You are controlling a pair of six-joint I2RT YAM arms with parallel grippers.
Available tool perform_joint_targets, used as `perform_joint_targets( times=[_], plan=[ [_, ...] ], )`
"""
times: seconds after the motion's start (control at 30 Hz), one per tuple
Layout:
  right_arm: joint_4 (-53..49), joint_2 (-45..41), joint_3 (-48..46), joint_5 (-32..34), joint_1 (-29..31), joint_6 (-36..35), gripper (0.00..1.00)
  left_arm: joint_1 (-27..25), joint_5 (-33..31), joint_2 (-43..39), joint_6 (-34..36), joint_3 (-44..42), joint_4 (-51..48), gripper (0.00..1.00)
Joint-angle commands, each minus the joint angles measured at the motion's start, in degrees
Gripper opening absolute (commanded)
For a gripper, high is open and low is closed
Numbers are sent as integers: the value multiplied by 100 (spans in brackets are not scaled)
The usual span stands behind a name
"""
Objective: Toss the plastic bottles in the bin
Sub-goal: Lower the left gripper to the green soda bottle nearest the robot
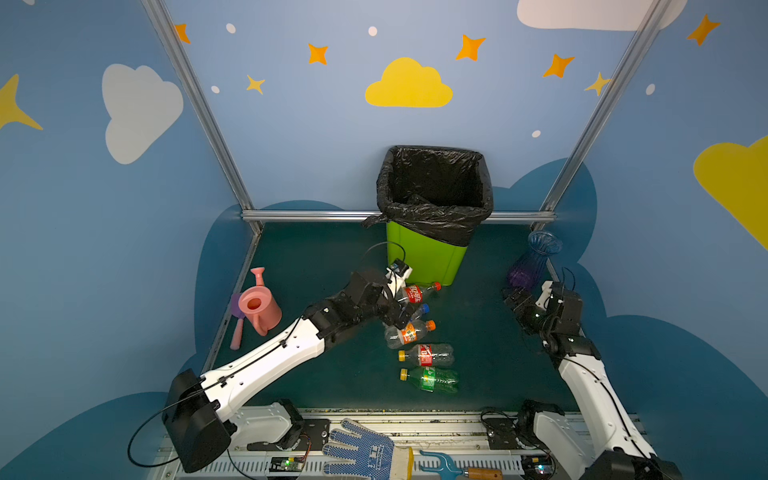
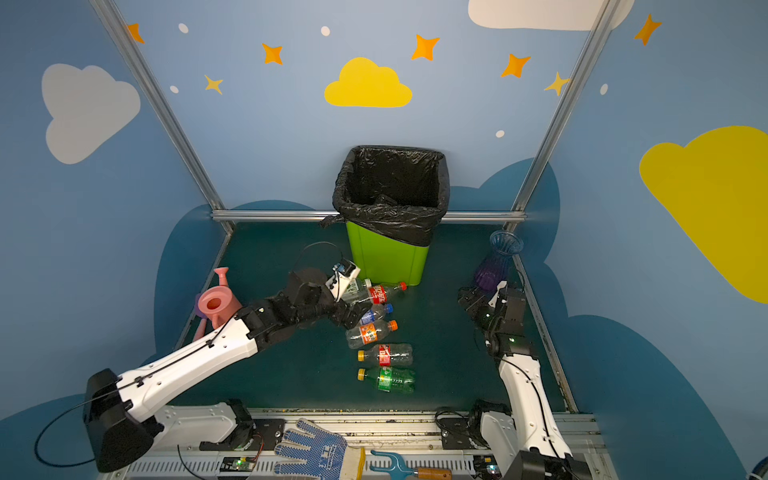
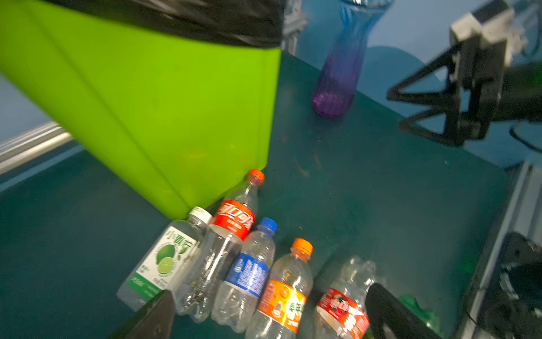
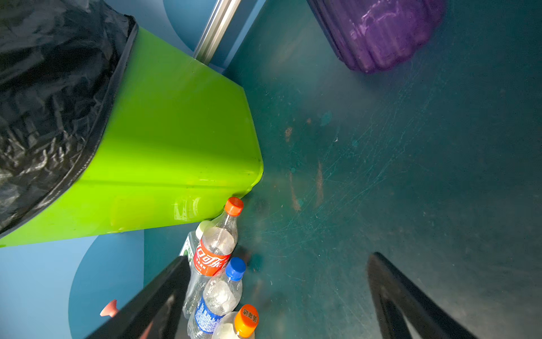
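Note:
The lime-green bin (image 1: pixel 428 259) (image 2: pixel 386 257) with a black bag over its rim stands at the back of the mat. Several plastic bottles lie in a row in front of it: a red-label one (image 1: pixel 415 293) by the bin's base, a blue-cap one (image 1: pixel 420 311), an orange-label one (image 1: pixel 409 332), a red-label, yellow-cap one (image 1: pixel 426 354) and a green one (image 1: pixel 432 379). The left wrist view adds a lime-label bottle (image 3: pixel 164 258). My left gripper (image 1: pixel 395 315) (image 3: pixel 269 296) hangs open just over the row, holding nothing. At the right, my right gripper (image 1: pixel 513 300) (image 4: pixel 278 259) is open and empty.
A pink watering can (image 1: pixel 259 305) stands at the left edge of the mat. A blue-purple vase (image 1: pixel 532 262) stands at the back right, just beyond the right gripper. A dotted glove (image 1: pixel 361 451) and a hand rake (image 1: pixel 444 463) lie on the front rail.

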Motion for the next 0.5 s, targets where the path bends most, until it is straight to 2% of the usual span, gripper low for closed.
perform_joint_targets(
  times=[0.0,0.1,0.23,0.37,0.47],
  plan=[
    [-2,2,59,107,-7,25,93,-393,163,235,458,-57,-282,100],
    [-12,-6,28,127,-4,25,93,-779,450,502,744,-12,-399,100],
    [-54,-49,-11,168,-19,25,93,-1257,401,1001,1164,171,-715,99],
    [-106,-117,-36,225,-28,-36,93,-1522,533,1492,1392,397,-1101,95],
    [-107,-152,-71,239,-54,-36,93,-1736,353,1812,1618,509,-1303,93]
  ],
)
